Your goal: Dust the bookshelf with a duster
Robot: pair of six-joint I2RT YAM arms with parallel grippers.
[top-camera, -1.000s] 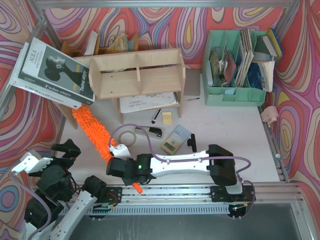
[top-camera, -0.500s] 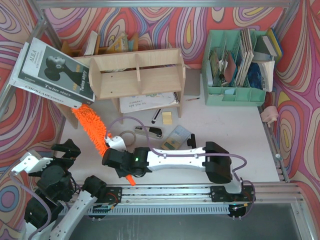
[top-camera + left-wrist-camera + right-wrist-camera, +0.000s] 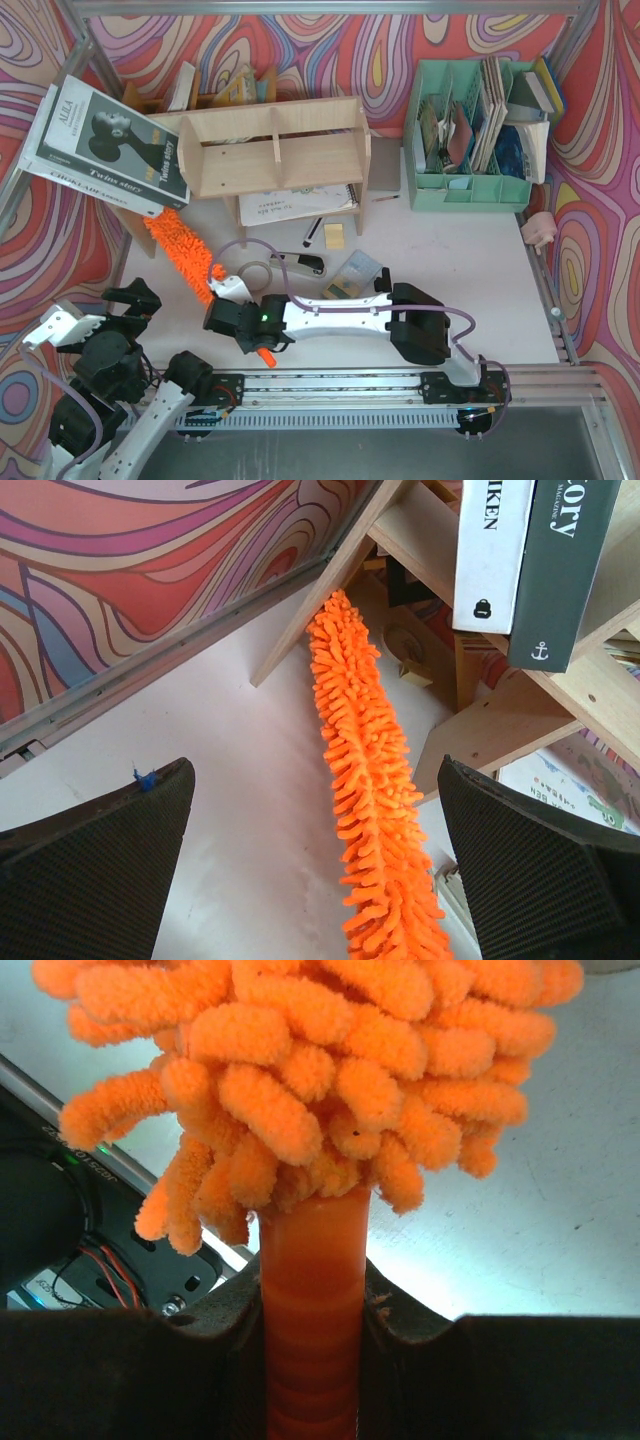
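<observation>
One right claw (image 3: 313,1300) clamps the duster (image 3: 178,245) handle, arm (image 3: 340,318) stretched low leftward.

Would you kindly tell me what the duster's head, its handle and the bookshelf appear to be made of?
The duster head looks like soft matte chenille microfibre: fat fuzzy orange strands. Its handle seems smooth, slightly glossy plastic with faint ridges. The bookshelf appears to be pale unpainted plywood or similar board, showing light wood grain.
</observation>
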